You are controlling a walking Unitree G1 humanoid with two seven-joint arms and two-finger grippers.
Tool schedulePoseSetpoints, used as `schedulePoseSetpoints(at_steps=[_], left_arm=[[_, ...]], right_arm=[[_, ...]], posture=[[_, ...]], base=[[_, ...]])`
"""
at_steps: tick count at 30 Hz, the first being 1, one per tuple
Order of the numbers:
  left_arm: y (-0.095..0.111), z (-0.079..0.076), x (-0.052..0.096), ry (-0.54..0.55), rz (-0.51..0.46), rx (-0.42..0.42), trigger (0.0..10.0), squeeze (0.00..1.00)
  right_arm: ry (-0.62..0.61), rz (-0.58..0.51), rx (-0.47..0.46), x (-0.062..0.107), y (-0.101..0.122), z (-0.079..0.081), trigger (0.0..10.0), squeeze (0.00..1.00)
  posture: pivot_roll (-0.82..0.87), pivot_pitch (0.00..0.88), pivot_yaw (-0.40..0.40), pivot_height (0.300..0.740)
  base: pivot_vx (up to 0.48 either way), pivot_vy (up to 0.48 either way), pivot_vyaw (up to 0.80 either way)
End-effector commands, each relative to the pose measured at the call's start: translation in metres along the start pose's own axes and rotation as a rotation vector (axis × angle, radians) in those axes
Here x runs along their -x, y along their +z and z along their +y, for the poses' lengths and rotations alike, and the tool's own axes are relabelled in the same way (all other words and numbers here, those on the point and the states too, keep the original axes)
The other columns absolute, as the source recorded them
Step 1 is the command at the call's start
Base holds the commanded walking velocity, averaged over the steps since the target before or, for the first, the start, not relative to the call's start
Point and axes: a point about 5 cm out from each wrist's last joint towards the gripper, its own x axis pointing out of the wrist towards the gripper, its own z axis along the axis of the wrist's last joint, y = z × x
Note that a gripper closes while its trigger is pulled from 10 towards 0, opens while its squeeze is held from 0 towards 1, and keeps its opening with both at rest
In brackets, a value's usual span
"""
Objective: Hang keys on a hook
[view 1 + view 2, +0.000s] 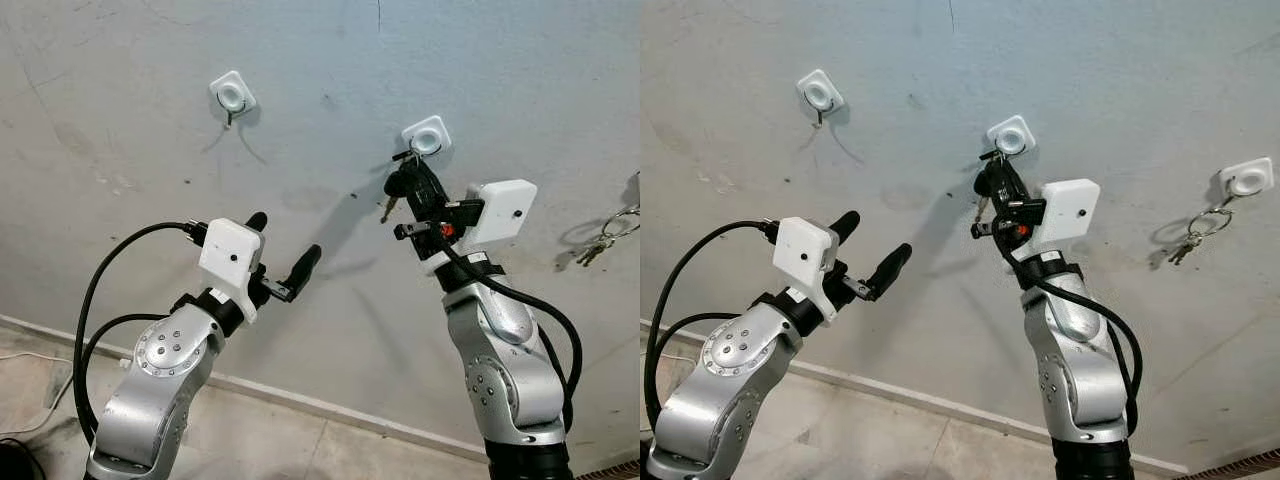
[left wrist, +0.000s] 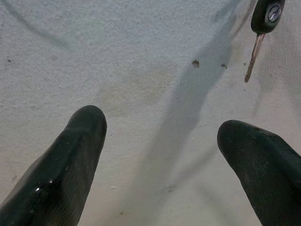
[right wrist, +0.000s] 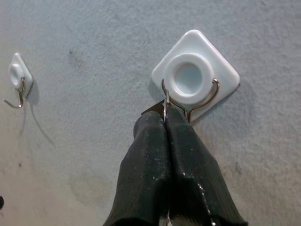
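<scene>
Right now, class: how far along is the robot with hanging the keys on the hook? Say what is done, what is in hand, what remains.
Done: the right gripper has brought the key ring up to the middle hook. In hand: its fingers are shut on the ring, which sits against the wire hook; the black key dangles below. Left: confirm the ring is seated, then release. The left gripper hovers open, away from the hook. Another key bunch hangs on the hook further right.

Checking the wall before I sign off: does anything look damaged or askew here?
The wall is scuffed and hairline-cracked, and all three hooks sit tilted like diamonds, including the middle hook. The right gripper is pinching the key ring there.
</scene>
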Motion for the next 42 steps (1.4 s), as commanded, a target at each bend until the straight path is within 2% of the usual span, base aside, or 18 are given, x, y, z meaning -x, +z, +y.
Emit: schedulePoseSetpoints(at_steps=[1, 20, 23, 26, 32, 39, 42], left_arm=[[0.005, -0.004, -0.001, -0.027, -0.013, -0.005, 10.0, 0.00], [0.006, -0.004, -0.002, -0.030, -0.016, -0.007, 10.0, 0.00], [0.007, -0.004, -0.002, -0.030, -0.017, -0.008, 10.0, 0.00], [0.006, -0.004, -0.002, -0.028, -0.015, -0.008, 10.0, 0.00], [0.006, -0.004, -0.002, -0.028, -0.016, -0.008, 10.0, 0.00], [0.005, -0.004, -0.001, -0.029, -0.015, -0.006, 10.0, 0.00], [0.004, -0.004, -0.002, -0.029, -0.013, -0.006, 10.0, 0.00]], right_arm=[[-0.075, 0.047, -0.016, 0.008, -0.009, -0.016, 10.0, 0.00], [-0.100, 0.145, -0.189, 0.018, -0.034, -0.011, 10.0, 0.00], [-0.101, 0.124, -0.189, 0.016, -0.031, -0.009, 10.0, 0.00], [-0.095, 0.062, -0.199, 0.009, -0.019, -0.010, 10.0, 0.00], [-0.066, 0.027, -0.212, 0.006, -0.011, -0.011, 10.0, 0.00], [0.048, -0.006, -0.332, 0.006, -0.002, -0.002, 10.0, 0.00], [0.092, 0.006, -0.345, 0.007, -0.003, 0.003, 10.0, 0.00]], posture=[[0.24, 0.065, -0.048, 0.740], [0.25, 0.064, -0.046, 0.740], [0.25, 0.064, -0.046, 0.740], [0.25, 0.058, -0.047, 0.740], [0.25, 0.057, -0.048, 0.740], [0.25, 0.058, -0.048, 0.740], [0.25, 0.058, -0.048, 0.740]], base=[[0.000, 0.000, 0.00], [0.000, 0.000, 0.00], [0.000, 0.000, 0.00], [0.000, 0.000, 0.00], [0.000, 0.000, 0.00], [0.000, 0.000, 0.00], [0.000, 0.000, 0.00]])
